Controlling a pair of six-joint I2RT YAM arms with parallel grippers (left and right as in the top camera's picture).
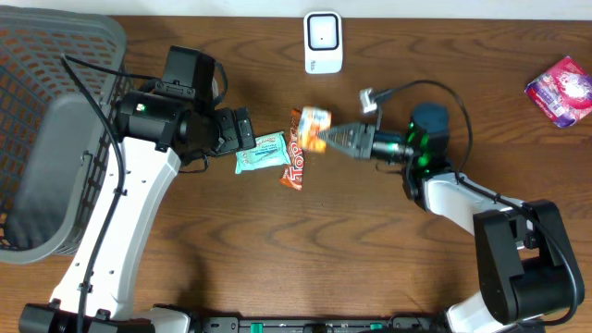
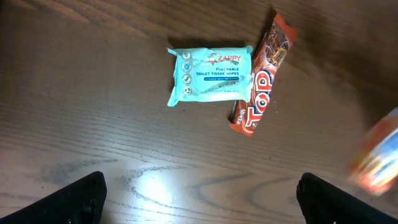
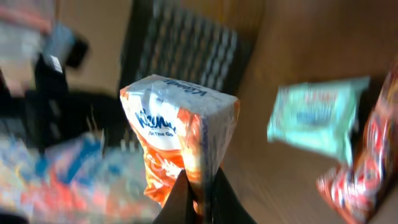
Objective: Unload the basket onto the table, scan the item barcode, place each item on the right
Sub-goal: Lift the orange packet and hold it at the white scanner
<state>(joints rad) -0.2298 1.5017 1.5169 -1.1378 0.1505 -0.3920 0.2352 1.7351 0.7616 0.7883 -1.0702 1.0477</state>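
Note:
My right gripper (image 1: 327,139) (image 3: 200,202) is shut on the lower edge of an orange-and-white snack packet (image 1: 313,124) (image 3: 177,127), which it holds off the table near the centre. The white barcode scanner (image 1: 323,42) stands at the back edge, beyond the packet. In the left wrist view the packet (image 2: 376,158) is only a blur at the right edge. My left gripper (image 1: 244,129) (image 2: 202,202) is wide open with nothing between its fingers. It hovers just left of a teal wipes pack (image 1: 262,153) (image 2: 210,74).
A red-orange chocolate bar (image 1: 294,163) (image 2: 261,81) (image 3: 360,168) lies against the wipes pack's (image 3: 317,115) right side. A grey plastic basket (image 1: 46,139) fills the left side. A pink packet (image 1: 561,90) lies at the far right.

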